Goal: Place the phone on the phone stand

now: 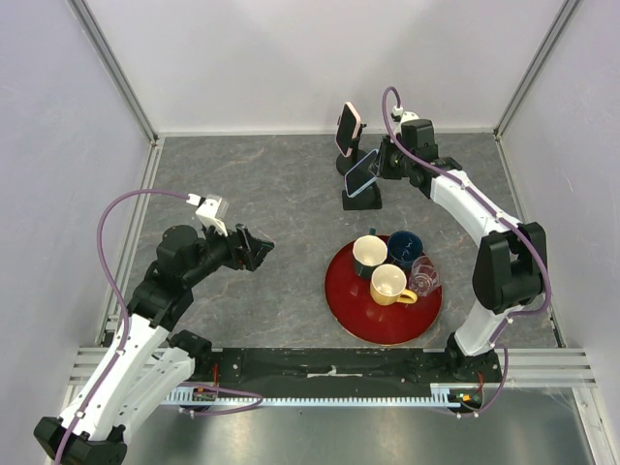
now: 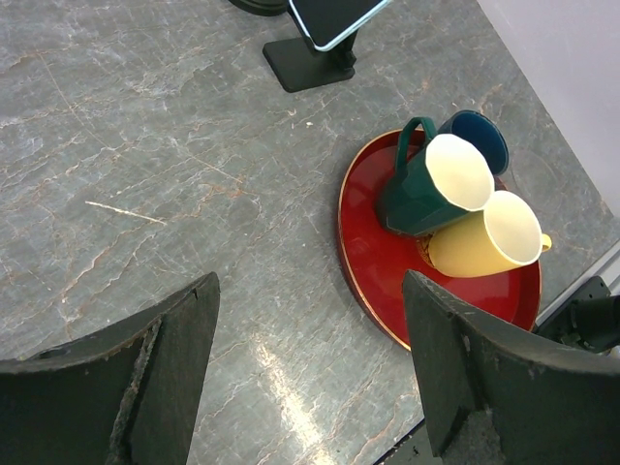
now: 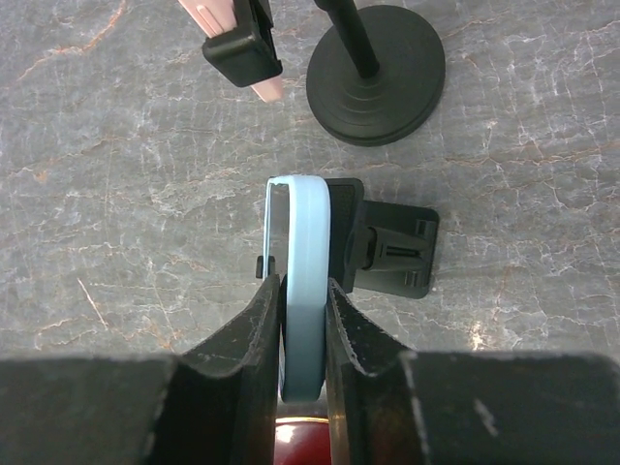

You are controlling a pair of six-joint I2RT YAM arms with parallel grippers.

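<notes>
Pinching the phone (image 3: 308,232) by its near edge with the right tool (image 3: 303,295), a finger flat on each face, so as to steer it edge-on and leave its back free for the cradle. Resting it, tilted, against the phone stand (image 3: 387,254) at the back of the counter, just right of the middle (image 1: 242,184), just near of a second, pink phone (image 1: 348,128) clamped on a round-based stand (image 3: 378,73). Looks seated or very nearly so, back against the clip; cannot tell whether fully caught. Probably calls for easing the grip off and drawing straight back, to avoid dragging it out again. Parking the left tool (image 1: 260,247) well apart at the left, spread wide and empty, presumably to stay out of the way. Leaving the red tray (image 1: 341,295) of mugs (image 1: 389,284) near the middle alone; worth skirting on any retreat of the right arm.
</notes>
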